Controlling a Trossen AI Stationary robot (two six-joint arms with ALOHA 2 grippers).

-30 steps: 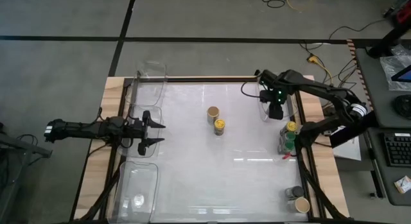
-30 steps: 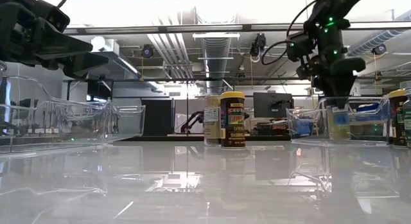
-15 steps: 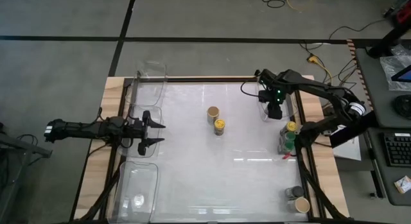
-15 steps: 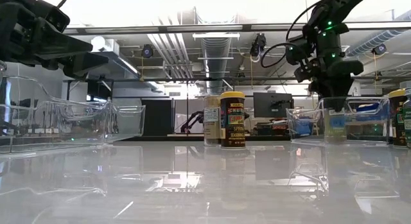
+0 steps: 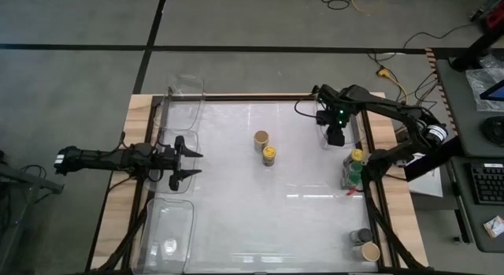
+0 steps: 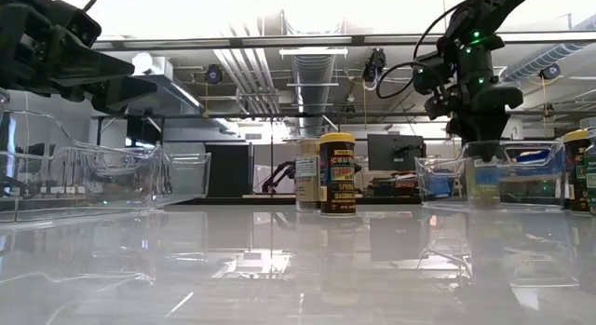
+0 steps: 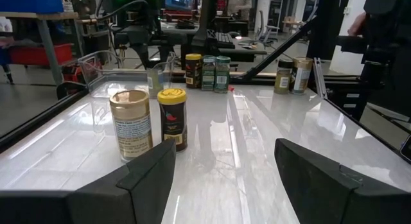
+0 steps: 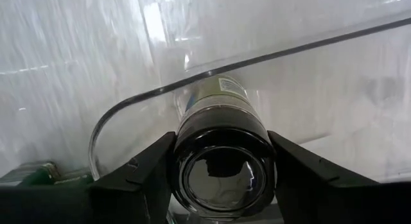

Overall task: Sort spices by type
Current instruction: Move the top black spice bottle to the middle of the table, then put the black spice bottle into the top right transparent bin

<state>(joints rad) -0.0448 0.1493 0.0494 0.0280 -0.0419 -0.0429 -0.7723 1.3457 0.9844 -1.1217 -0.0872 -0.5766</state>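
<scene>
Over the last second the right gripper [image 5: 336,138] has lowered slightly above the clear bin [image 6: 438,181] at the table's far right edge, its jaws clamped on a black-lidded spice jar [image 8: 221,161], so that jar isn't released yet. The left gripper [image 5: 189,161] hasn't moved, jaws apart and empty, while the tan-lidded jar [image 5: 261,139] and yellow-lidded jar [image 5: 268,154] stand touching mid-table, unsorted.

Your clear bins [image 5: 183,109] [image 5: 167,232] along the white table's [image 5: 260,204] left edge, keyboard [image 5: 487,183] far right.

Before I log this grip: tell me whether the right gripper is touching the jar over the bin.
Touching. The right wrist view shows the right gripper with both fingers pressed against the sides of the black-lidded jar, above the clear bin.
</scene>
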